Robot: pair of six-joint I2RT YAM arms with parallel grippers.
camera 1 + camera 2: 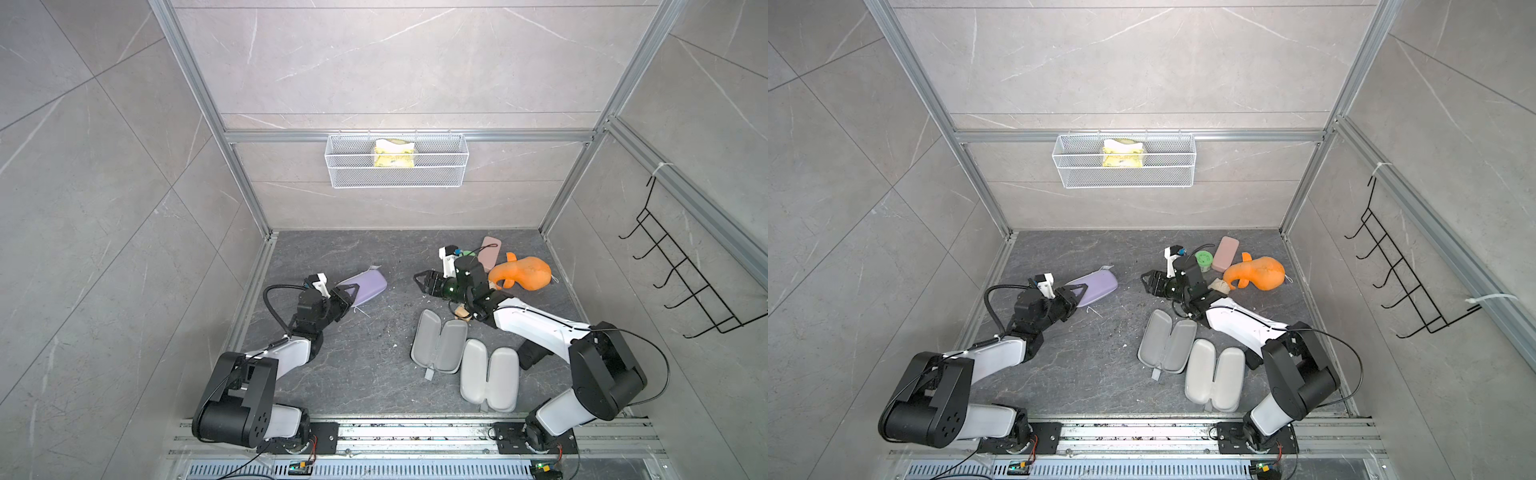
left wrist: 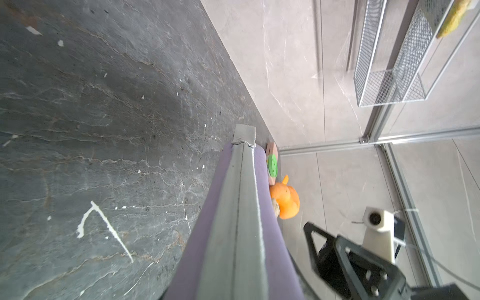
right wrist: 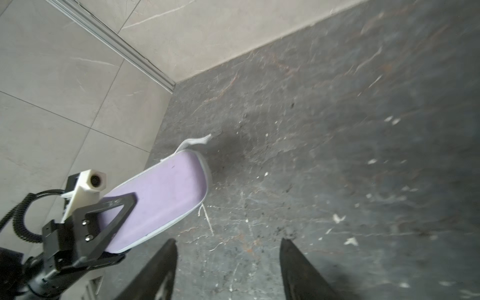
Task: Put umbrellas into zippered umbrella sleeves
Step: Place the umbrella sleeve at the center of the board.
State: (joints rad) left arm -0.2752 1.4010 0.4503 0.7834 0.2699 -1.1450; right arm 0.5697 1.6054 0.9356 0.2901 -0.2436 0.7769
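Left gripper (image 1: 348, 294) pinches the closed lilac sleeve (image 1: 368, 284) at one end, over the table (image 1: 374, 374) on the left. Right gripper (image 3: 228, 240) is spread wide, holding nothing, mid-table. Two splayed grey-lined sleeves (image 1: 438, 343) lie front right.

The lilac sleeve (image 1: 368, 284) is closed, one end clamped in the left gripper (image 1: 351, 293). The farther open sleeve (image 1: 438, 343) and the nearer open sleeve (image 1: 490, 380) lie side by side, grey linings up. The black umbrella (image 1: 532, 354) lies just beside them, partly hidden.
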